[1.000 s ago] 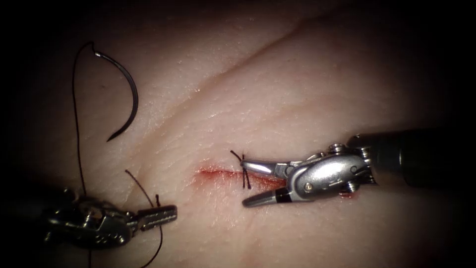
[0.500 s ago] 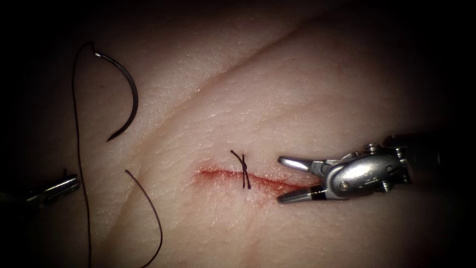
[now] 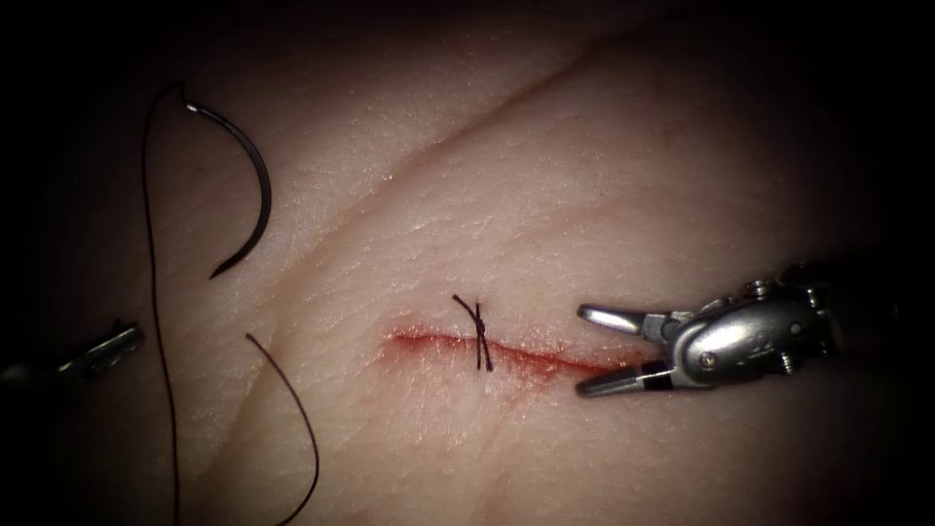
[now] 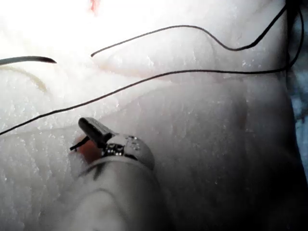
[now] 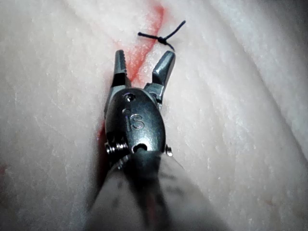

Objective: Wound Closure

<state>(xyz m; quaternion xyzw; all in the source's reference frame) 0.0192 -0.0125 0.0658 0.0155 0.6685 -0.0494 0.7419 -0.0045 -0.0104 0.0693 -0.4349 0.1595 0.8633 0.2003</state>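
endoscope view: the cut (image 3: 487, 349) runs as a short red line across the middle of the tissue (image 3: 545, 185), its long axis left to right with a slight drop toward the right, and one tied stitch (image 3: 477, 333) crosses it near its centre with two short cut ends standing up. the right claw (image 3: 596, 351) lies at the right end of the cut, its shaft coming in from the right, jaws spread apart and holding nothing, one tip above the red line and one on it; the stitch lies to its left, near but apart, along the same axis as the claw points. in the right wrist view the right claw (image 5: 143, 65) straddles the red fluid (image 5: 144, 43) with the knot (image 5: 162, 38) just beyond its tips. the needle (image 3: 243, 195) lies loose on the tissue well to the upper left of the cut, in neither claw and not in the tissue, curve bulging right, point down. its thread (image 3: 156, 312) drops from the needle's upper end down the tissue's left side, and the same thread's free tail end curls between it and the cut. the left claw (image 3: 102, 349) sits at the far left edge, nearer the needle and thread than the right claw; i cannot tell how its jaws stand. the left wrist view shows the left claw (image 4: 94, 131) low over the tissue with the thread (image 4: 159, 77) crossing beyond it, not touching.
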